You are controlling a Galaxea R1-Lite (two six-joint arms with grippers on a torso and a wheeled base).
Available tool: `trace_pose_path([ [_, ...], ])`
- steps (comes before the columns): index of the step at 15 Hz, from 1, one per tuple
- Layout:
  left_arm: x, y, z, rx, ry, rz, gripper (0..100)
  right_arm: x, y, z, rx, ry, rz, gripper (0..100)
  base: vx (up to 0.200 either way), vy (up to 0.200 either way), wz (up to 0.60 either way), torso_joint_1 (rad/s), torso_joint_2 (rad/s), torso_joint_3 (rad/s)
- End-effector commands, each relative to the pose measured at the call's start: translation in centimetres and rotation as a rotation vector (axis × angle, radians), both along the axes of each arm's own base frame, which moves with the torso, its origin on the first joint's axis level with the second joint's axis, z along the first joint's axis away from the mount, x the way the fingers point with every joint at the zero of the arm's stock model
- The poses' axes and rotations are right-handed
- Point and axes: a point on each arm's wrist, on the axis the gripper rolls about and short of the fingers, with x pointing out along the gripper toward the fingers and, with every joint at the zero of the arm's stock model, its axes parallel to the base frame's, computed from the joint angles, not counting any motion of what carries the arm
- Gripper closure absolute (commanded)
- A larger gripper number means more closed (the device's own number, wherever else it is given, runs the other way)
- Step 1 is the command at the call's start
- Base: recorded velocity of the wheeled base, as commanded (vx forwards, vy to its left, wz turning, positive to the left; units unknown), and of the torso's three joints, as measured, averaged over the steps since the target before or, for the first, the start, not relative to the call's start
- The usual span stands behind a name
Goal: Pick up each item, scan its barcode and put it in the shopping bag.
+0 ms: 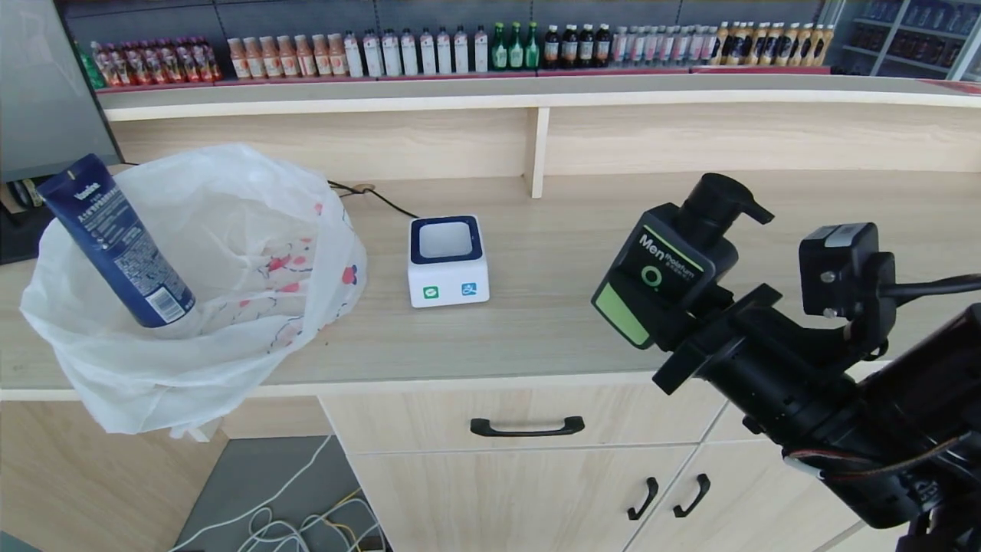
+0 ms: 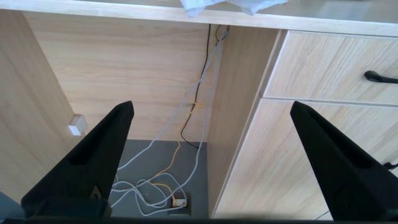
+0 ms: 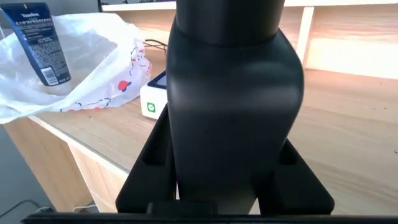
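One pump bottle (image 1: 657, 270) gripped in right end effector (image 1: 701, 318), tilted above counter (image 1: 552, 330)

White lettering on black pump bottle (image 1: 659, 280) and blue tube (image 1: 115, 238); tube's barcode (image 1: 167, 305); two icons (image 1: 431, 292) on scanner (image 1: 448, 241)

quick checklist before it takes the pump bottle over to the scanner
1. Grip on the pump bottle: ok, the right gripper has its fingers shut on it, bottle tilted above the counter.
2. Scanner window facing up and uncovered: ok.
3. Barcode side of the bottle known: cannot tell, no barcode shows.
4. Shopping bag mouth open: ok, the blue tube leans inside.
5. Left gripper out of the way: ok, open and below the counter edge.
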Motion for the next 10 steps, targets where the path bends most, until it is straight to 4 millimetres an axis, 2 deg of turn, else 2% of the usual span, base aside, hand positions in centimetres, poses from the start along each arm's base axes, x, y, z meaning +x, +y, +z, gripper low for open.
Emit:
trace_pose_path([
  [1,0.00,0.00,0.00,-0.001,-0.001,0.000,0,-0.06,0.08,0.25,0.006,-0.009,0.005,100,0.000,0.200,0.00,0.017,0.02,-0.002],
  [10,0.00,0.00,0.00,-0.003,-0.001,0.000,0,-0.16,-0.05,0.84,0.025,-0.026,0.005,100,0.000,0.200,0.00,0.001,0.00,0.002],
])
